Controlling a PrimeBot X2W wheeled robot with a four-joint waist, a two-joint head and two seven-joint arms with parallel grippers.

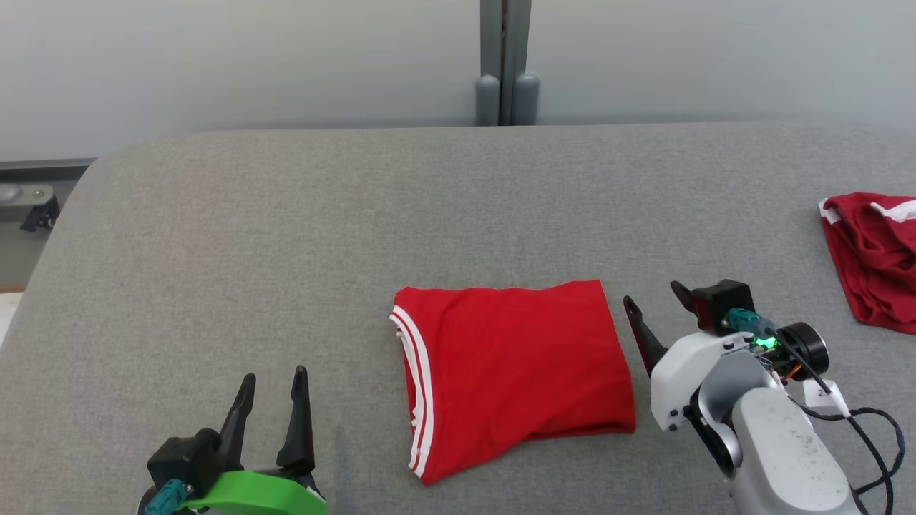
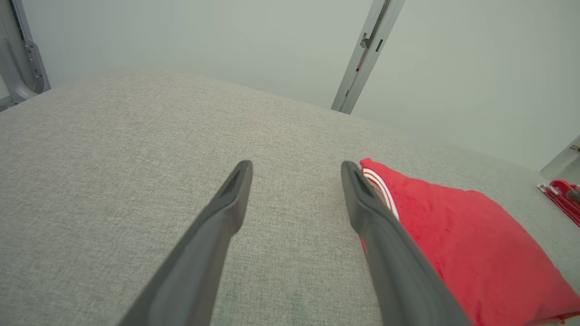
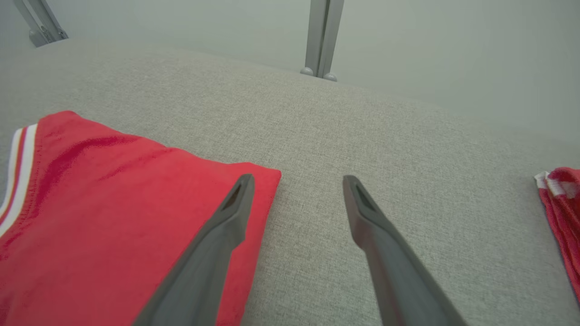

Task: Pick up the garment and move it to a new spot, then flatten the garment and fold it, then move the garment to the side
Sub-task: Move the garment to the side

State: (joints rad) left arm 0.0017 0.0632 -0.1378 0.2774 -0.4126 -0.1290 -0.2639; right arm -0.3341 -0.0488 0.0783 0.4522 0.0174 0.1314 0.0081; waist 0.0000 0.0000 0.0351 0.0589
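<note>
- One red garment (image 1: pixel 512 372), folded into a rough rectangle, lies flat on the counter (image 1: pixel 286 236) at about 6 o'clock of the head view, with no hand on it.
- One white-striped trim (image 1: pixel 413 372) runs down the garment's 9 o'clock edge.
- One left hand (image 1: pixel 274 373) is at 8 o'clock of the garment and well apart from it. Its two dark fingers (image 1: pixel 299 418) point to 12 o'clock, spread and gripping nothing. In the left wrist view, bare counter lies between them.
- One right hand (image 1: pixel 653 293) is at 3 o'clock of the garment, just beside its right edge. Its jaws are spread wide and empty. In the right wrist view, one finger lies across the garment's corner; contact cannot be told.
- One second red cloth (image 1: pixel 876 257) with white trim lies crumpled at 3 o'clock of the counter, cut by the frame edge and well apart from the garment.
- One grey post (image 1: pixel 507 64) stands against the pale wall (image 1: pixel 215 57) at 12 o'clock, behind the counter.
</note>
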